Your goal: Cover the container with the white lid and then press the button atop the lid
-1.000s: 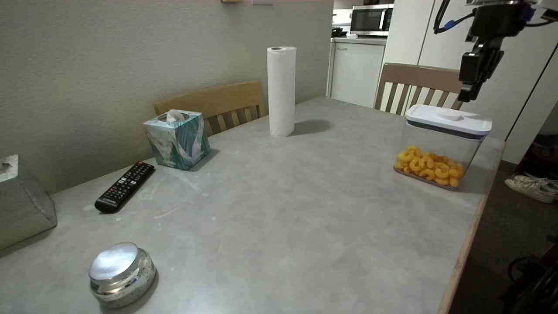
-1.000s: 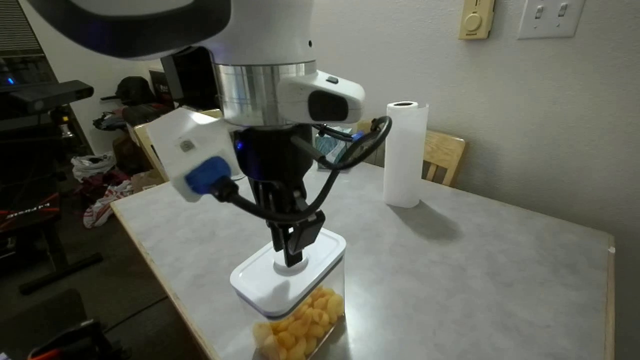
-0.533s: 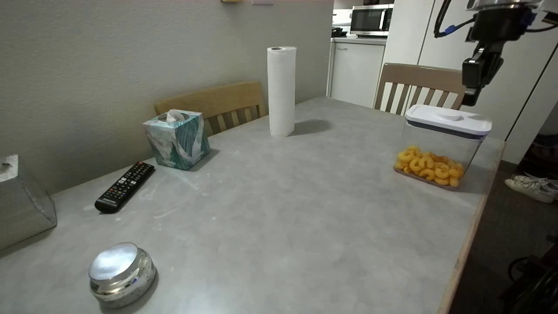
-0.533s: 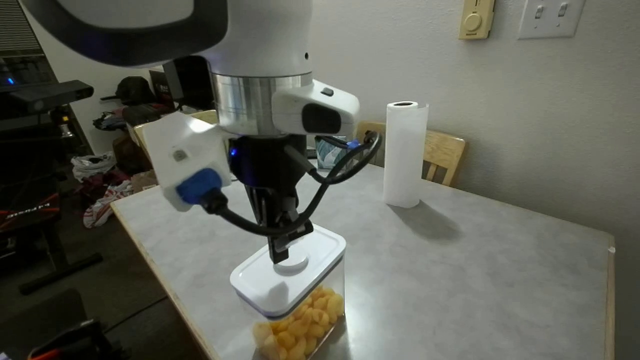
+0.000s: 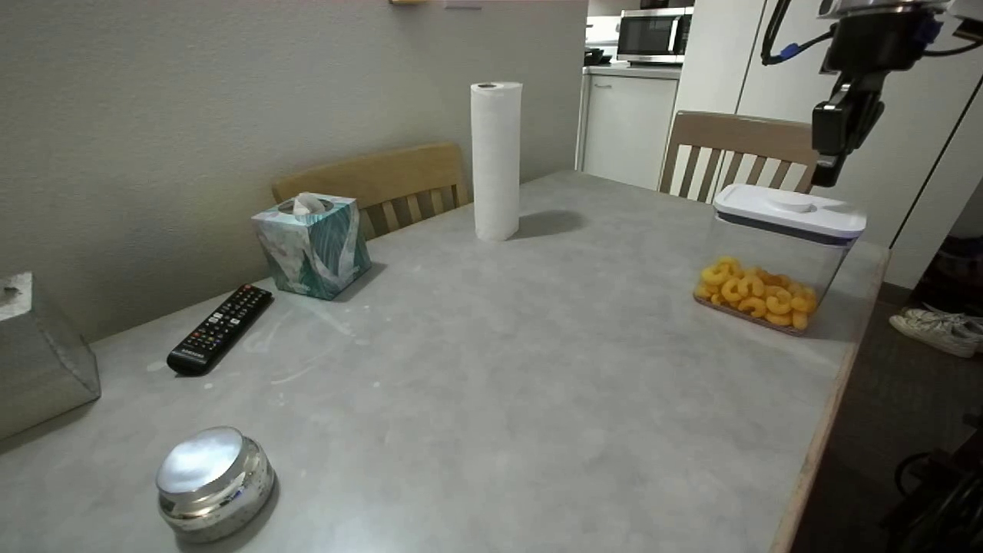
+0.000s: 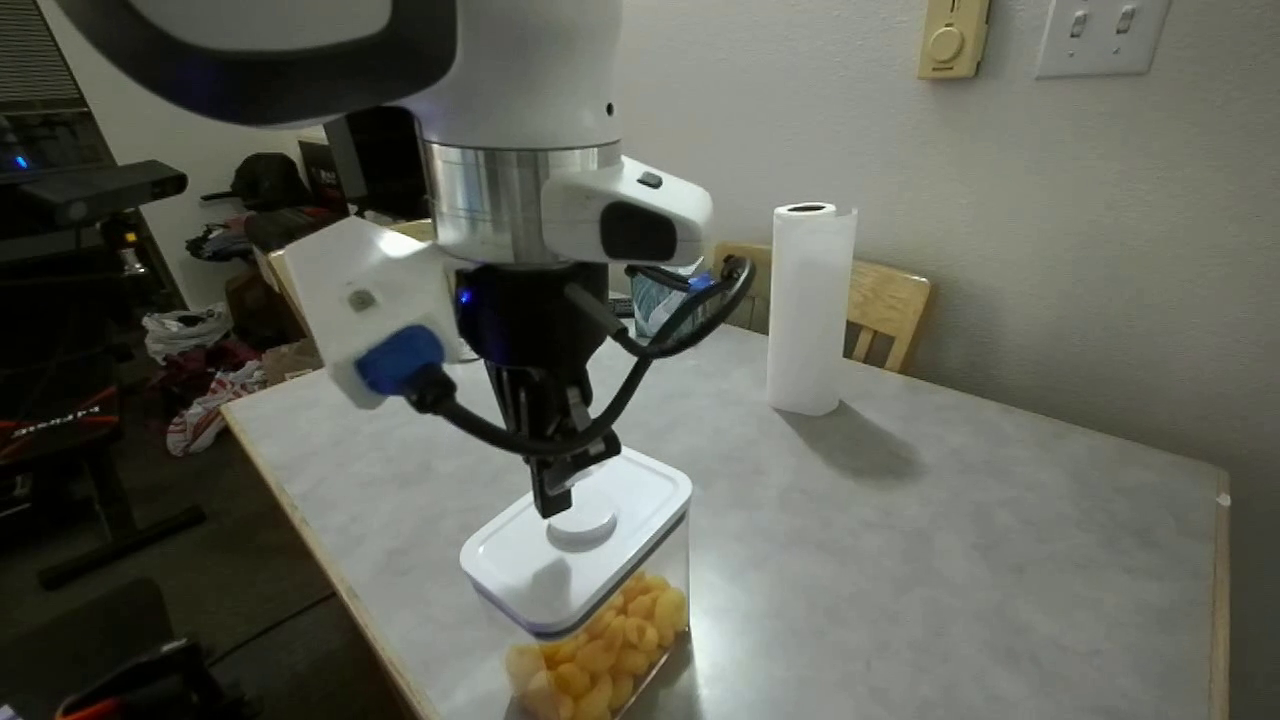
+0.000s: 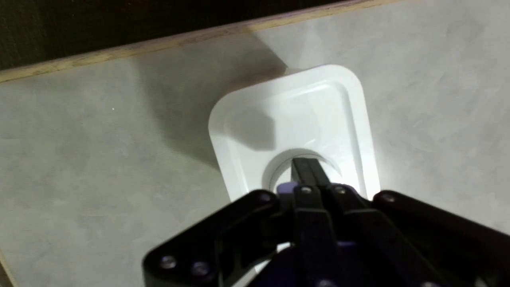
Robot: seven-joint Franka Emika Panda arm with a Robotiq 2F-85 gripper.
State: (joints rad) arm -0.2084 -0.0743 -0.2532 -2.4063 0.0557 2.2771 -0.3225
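The clear container [image 5: 768, 261] stands on the table near its edge, with yellow-orange snack pieces in its lower part. The white lid [image 5: 829, 216] lies flat on top of it; it also shows in the wrist view [image 7: 318, 111]. The round white button [image 6: 583, 525] stands raised at the lid's centre, also in an exterior view [image 5: 791, 201]. My gripper [image 7: 306, 161] is shut with nothing between its fingers. It points down over the button, which it partly hides in the wrist view. In an exterior view its fingertips [image 5: 825, 177] look a little above the lid, not touching it.
The table edge [image 7: 159, 44] runs close beside the container. A paper towel roll [image 5: 497, 161], a tissue box [image 5: 315, 250], a remote [image 5: 220, 330], a round metal tin [image 5: 215, 484] and a grey box [image 5: 42, 357] stand farther off. Cables [image 6: 640, 400] loop around my wrist.
My gripper has shifted sideways and slightly lower over the lid since a second ago, then risen a touch in the last half second. The container and lid have not moved.
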